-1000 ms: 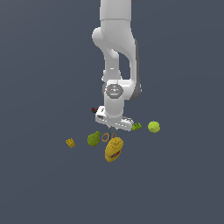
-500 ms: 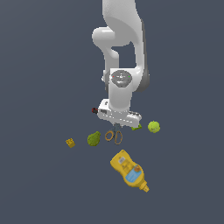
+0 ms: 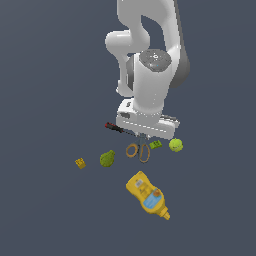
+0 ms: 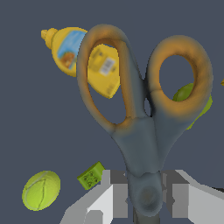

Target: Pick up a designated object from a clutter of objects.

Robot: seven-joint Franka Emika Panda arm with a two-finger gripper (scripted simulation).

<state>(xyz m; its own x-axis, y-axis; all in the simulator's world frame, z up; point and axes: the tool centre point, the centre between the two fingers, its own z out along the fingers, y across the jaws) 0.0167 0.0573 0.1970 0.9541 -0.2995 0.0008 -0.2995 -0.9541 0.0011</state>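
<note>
My gripper (image 3: 143,136) is shut on the scissors (image 3: 137,151), which hang below it with the two orange-brown loops pointing down. In the wrist view the scissors (image 4: 140,131) fill the frame and the grey fingers (image 4: 116,192) clamp them at the pivot; my gripper (image 4: 146,197) hides the blades. The clutter lies below: a yellow mustard bottle (image 3: 148,196) on its side, a green pear (image 3: 107,158), a green ball (image 3: 175,145), a green brick (image 3: 155,144), a yellow brick (image 3: 80,163) and a red-and-black screwdriver (image 3: 116,128).
In the wrist view the bottle (image 4: 83,57), pear (image 4: 192,98), ball (image 4: 40,189) and green brick (image 4: 91,176) show behind the scissors. Everything rests on a plain dark grey floor (image 3: 45,75). The arm's body looms over the screwdriver.
The gripper has risen and shifted to the exterior view's right with the scissors. The mustard bottle has slid away from the scissors toward the front and now lies flat.
</note>
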